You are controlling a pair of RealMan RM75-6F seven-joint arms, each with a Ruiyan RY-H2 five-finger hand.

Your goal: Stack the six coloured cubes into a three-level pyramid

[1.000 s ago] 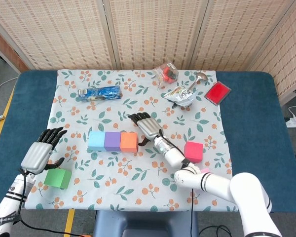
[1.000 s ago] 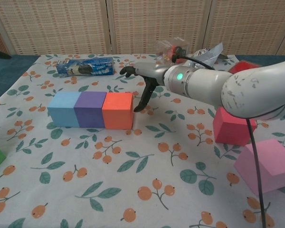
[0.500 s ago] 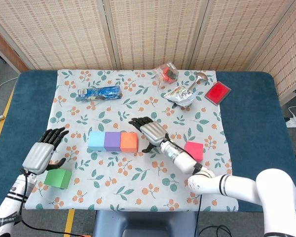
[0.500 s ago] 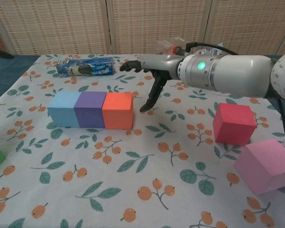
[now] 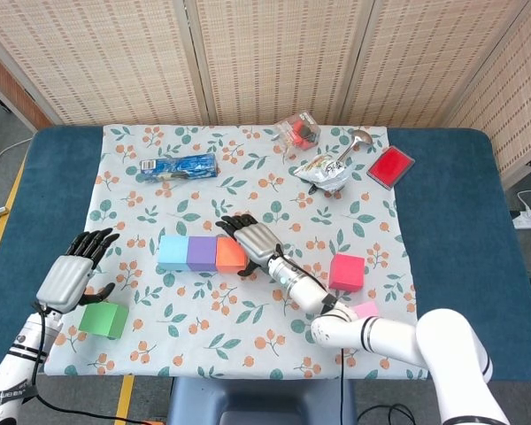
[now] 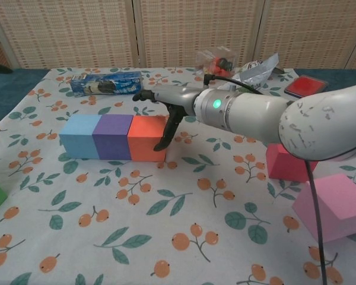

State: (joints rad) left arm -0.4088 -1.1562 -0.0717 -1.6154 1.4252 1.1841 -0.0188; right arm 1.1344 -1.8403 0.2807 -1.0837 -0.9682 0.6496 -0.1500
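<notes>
One right hand (image 5: 252, 241) beside orange cube (image 5: 229, 255)

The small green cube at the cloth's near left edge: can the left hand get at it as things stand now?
Probably yes. The left hand is open with fingers spread, just above the small green cube, and nothing lies between them. The cube's top and sides look free.

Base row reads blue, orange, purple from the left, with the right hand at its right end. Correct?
Not quite. The chest view shows blue cube, then purple cube, then orange cube; orange is at the right end, and the right hand is at that end.
</notes>
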